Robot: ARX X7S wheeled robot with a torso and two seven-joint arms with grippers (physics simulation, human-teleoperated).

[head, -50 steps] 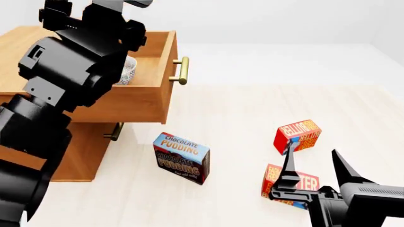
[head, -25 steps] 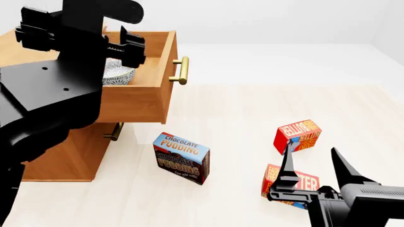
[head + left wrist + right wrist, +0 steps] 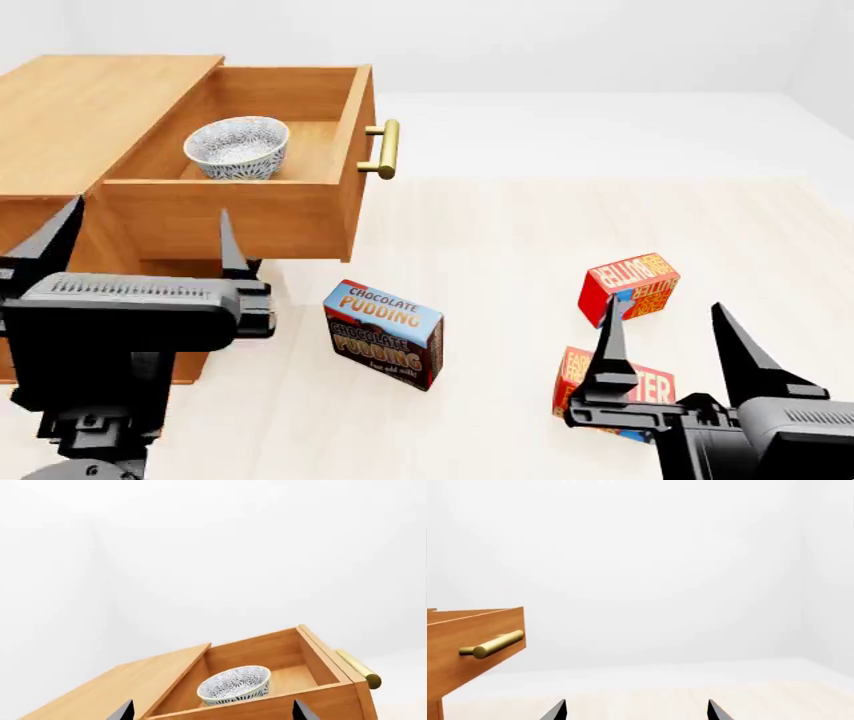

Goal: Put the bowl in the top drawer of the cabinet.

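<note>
Plainly, the cabinet (image 3: 94, 95) is the largest item and the landmark for all else. Its top drawer (image 3: 234, 215) stands pulled fully out, brass handle (image 3: 384, 149) facing away from the cabinet body. Both arms sit well in front of the cabinet: the left gripper (image 3: 140, 250) is just before the drawer's side wall, jaws spread and empty; the right gripper (image 3: 667, 340) is farther off, likewise spread and holding nothing. A chocolate pudding box (image 3: 383, 333) stands on the floor below the drawer front; two red boxes (image 3: 627, 285) lie well away from the cabinet. The bowl (image 3: 236, 147) rests upright inside the top drawer, near its rear — untouched by either gripper.

Judgement: placement looks complete. Any remaining move — if required — would be pushing the drawer closed by its front, squarely, so the bowl does not slide.
</note>
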